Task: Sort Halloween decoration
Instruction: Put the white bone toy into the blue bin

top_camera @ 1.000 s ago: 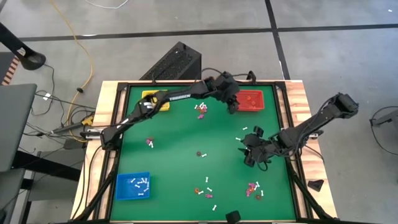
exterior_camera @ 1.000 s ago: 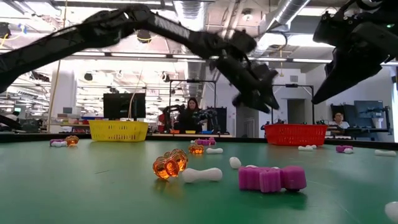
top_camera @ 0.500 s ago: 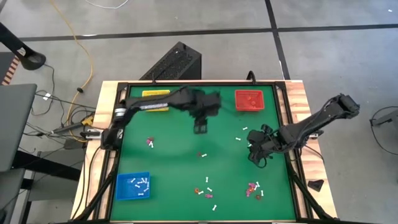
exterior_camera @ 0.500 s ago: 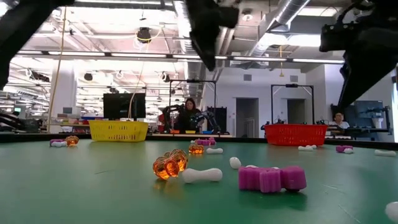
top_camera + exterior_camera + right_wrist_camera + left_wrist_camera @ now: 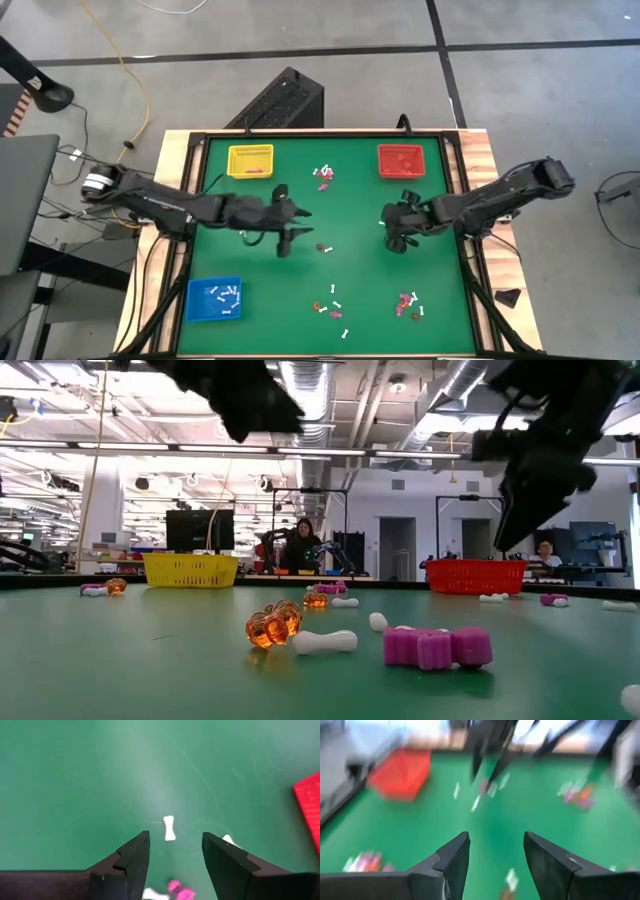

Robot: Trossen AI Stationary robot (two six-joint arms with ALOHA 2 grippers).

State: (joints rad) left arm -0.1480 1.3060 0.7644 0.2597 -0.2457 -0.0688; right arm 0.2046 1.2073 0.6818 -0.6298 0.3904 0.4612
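Inspecting the Halloween decoration (image 5: pixel 322 177), we find most trinkets loose across the green table (image 5: pixel 350 210), a few in the blue tray (image 5: pixel 214 298), red tray (image 5: pixel 402 160) and yellow tray (image 5: pixel 250 160), both left hand (image 5: pixel 290 235) and right hand (image 5: pixel 393 222) parted, empty.

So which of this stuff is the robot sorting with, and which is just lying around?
For the job:
- trinkets scattered on the mat: white bones, purple ones, orange pumpkins
- yellow tray, red tray, blue tray
- left gripper and right gripper, both open and empty

Just lying about:
- black computer tower behind the table
- yellow cable on the floor
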